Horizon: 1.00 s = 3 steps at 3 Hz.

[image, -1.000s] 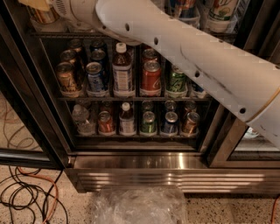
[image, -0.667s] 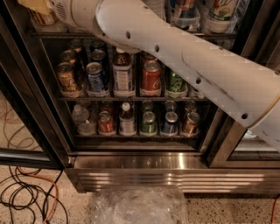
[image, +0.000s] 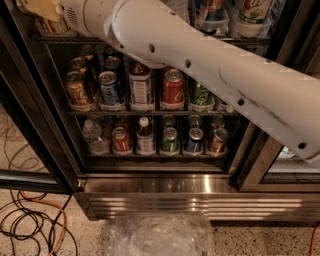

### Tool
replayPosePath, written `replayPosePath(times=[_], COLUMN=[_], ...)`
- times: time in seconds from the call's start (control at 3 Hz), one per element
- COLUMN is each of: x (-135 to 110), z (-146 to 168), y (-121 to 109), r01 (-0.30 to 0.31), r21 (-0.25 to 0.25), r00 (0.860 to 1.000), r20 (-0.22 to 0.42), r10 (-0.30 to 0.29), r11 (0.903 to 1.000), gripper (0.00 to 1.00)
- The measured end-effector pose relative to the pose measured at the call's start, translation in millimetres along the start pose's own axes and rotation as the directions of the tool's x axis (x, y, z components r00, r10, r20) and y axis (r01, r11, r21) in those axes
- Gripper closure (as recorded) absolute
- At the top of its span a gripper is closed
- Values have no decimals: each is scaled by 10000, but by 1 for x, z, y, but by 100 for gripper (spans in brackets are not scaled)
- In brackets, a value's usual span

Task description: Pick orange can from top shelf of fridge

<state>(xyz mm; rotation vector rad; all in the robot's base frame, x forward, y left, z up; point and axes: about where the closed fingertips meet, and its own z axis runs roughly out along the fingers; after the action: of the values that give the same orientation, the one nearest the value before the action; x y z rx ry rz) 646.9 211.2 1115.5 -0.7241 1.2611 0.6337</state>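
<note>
On the floor nearest us lies a crumpled clear plastic sheet (image: 155,234), and behind it stands the tall glass-doored drinks fridge (image: 190,184) on its stainless steel base. Further in, low trays carry rows of cans, among them a red Coca-Cola can (image: 172,90), which is not ours. The long white robot arm (image: 225,85) crosses above them to the upper left, where the pale yellow pincer (image: 42,10) sits over the thin wire top shelf (image: 75,40); we cannot tell whether it is wide or narrow. Just beneath it, a sliver of what seems to be the shiny orange-copper aluminium can (image: 53,26) shows at the shelf's left end. We judge it thin-walled, smooth and perhaps slick with chill, weighty if full, so we would take it squarely across the mid-body, firmly but without crushing.
</note>
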Motion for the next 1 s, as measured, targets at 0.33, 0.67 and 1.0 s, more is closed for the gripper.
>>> replayPosePath(times=[0.33, 0.67, 1.0], x=[1, -2, -10], z=[-24, -47, -70], y=[12, 25, 35], r01=[264, 672, 1002], r21=[-74, -141, -206], r00=[9989, 9944, 9889], r20=[-374, -806, -1081], r10=[-267, -682, -1019], r11=[9996, 9976, 9948], gripper=[100, 100, 100])
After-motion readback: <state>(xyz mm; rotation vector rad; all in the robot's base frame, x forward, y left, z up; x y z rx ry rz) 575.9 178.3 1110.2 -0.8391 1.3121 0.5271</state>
